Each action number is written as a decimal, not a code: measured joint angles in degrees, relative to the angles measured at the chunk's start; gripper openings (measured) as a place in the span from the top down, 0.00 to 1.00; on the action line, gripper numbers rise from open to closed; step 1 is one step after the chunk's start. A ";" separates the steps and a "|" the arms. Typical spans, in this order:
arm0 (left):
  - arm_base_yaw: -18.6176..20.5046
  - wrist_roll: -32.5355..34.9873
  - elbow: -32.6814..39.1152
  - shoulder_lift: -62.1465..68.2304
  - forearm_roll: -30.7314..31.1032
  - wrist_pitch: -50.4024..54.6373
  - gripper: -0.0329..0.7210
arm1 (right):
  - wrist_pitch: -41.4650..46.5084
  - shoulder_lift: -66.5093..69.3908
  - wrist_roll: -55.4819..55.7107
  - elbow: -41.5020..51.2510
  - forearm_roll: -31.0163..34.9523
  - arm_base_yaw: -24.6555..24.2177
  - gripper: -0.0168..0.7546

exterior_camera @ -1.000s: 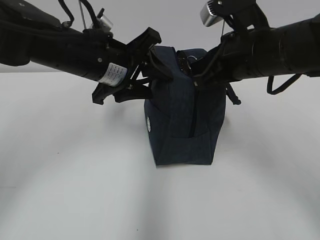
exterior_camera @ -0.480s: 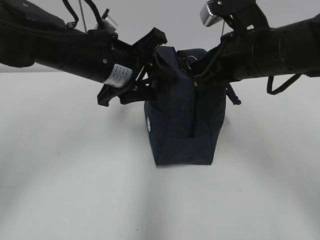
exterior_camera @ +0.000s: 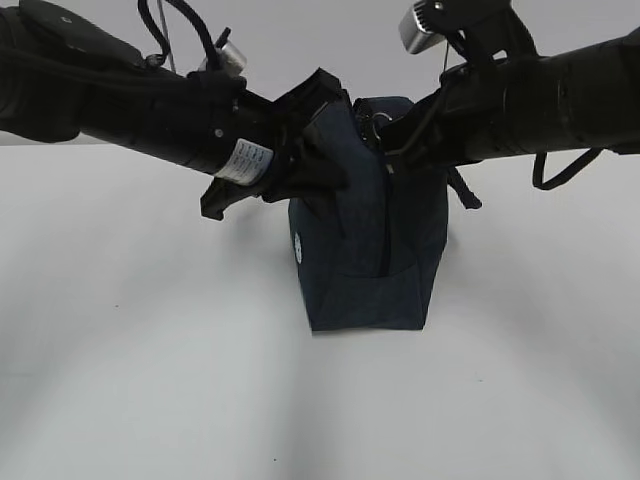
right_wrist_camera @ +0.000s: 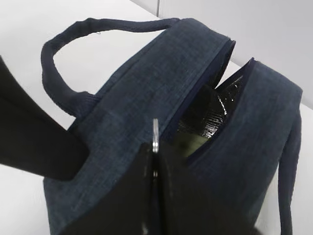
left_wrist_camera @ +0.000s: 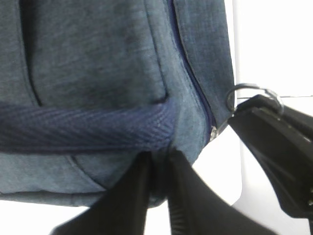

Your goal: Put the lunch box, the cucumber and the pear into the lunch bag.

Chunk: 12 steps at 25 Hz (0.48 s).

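L end effector [left_wrist_camera: 157, 161] moved in, pinching lunch bag [exterior_camera: 365, 260]; R [right_wrist_camera: 154, 161] clamps ring pull [right_wrist_camera: 155, 134].

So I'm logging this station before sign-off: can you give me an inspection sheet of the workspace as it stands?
Surface: white table, bare around the bag.
Job's things: lunch bag upright, zipper partly open, dark lining showing; something pale green shows inside; cucumber and pear not seen.
Clutter: nothing seen.
Grippers: left gripper pinching the bag's fabric below a handle; right gripper shut on the zipper pull.
Cables: black cables loop off both arms; one hangs under the right arm.
Surroundings: plain pale wall behind.
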 joint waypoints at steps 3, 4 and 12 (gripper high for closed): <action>0.00 0.91 -0.01 0.00 1.36 0.74 0.94 | 0.36 0.00 0.00 0.00 0.00 0.00 1.00; 0.00 0.95 -0.07 0.00 2.07 1.19 0.94 | 0.49 0.00 0.00 0.00 0.00 0.00 1.00; 0.00 1.82 -0.41 0.00 10.79 5.13 0.94 | 4.20 0.19 0.00 -1.91 -1.96 0.00 1.00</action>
